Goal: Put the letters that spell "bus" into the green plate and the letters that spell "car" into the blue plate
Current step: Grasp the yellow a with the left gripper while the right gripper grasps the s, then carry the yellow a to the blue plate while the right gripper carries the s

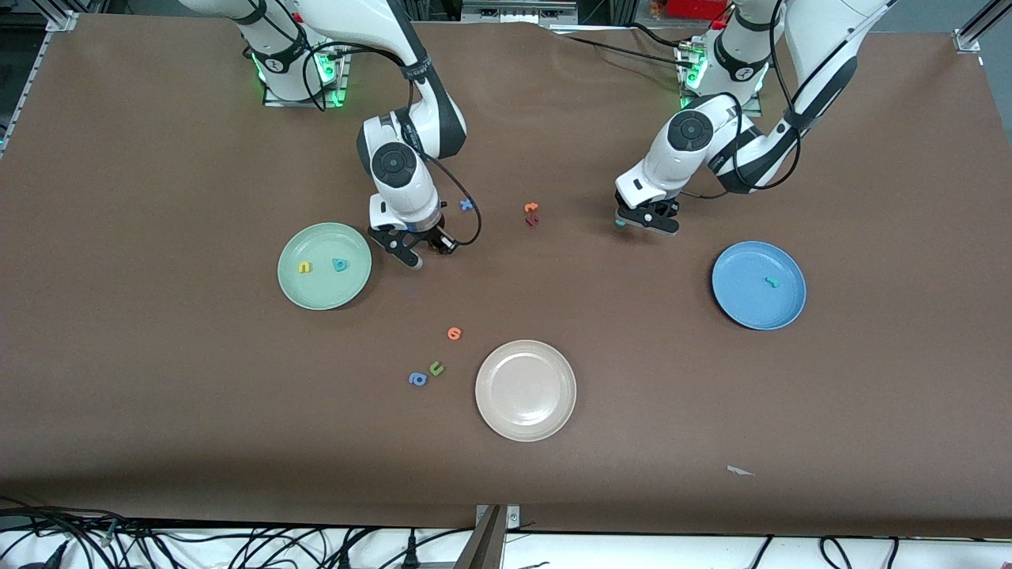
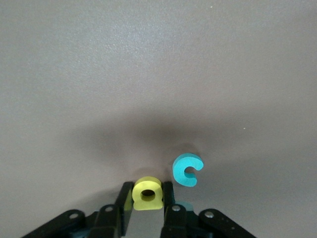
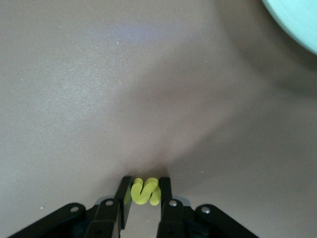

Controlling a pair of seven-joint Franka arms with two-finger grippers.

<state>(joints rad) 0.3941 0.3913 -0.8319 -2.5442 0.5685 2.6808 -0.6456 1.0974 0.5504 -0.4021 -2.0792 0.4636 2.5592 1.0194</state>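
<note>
My left gripper (image 2: pixel 148 191) is low over the table, shut on the yellow a (image 2: pixel 147 193). The teal c (image 2: pixel 187 170) lies flat just beside its fingers. My right gripper (image 3: pixel 145 186) is shut on the yellow s (image 3: pixel 145 191), down at the table beside the green plate (image 1: pixel 316 294). That plate holds the yellow u (image 1: pixel 304 267) and the teal b (image 1: pixel 340 265). The blue plate (image 1: pixel 739 304) holds the teal-green r (image 1: pixel 771 281). In the front view the left gripper (image 1: pixel 647 221) is between the middle of the table and the blue plate, and the right gripper (image 1: pixel 417 251) hides the s.
A beige plate (image 1: pixel 526 390) sits nearer the front camera, with an orange letter (image 1: pixel 454 333), an olive u (image 1: pixel 436 368) and a blue a (image 1: pixel 417 379) beside it. A blue letter (image 1: pixel 466 205) and orange and red letters (image 1: pixel 531 213) lie between the arms.
</note>
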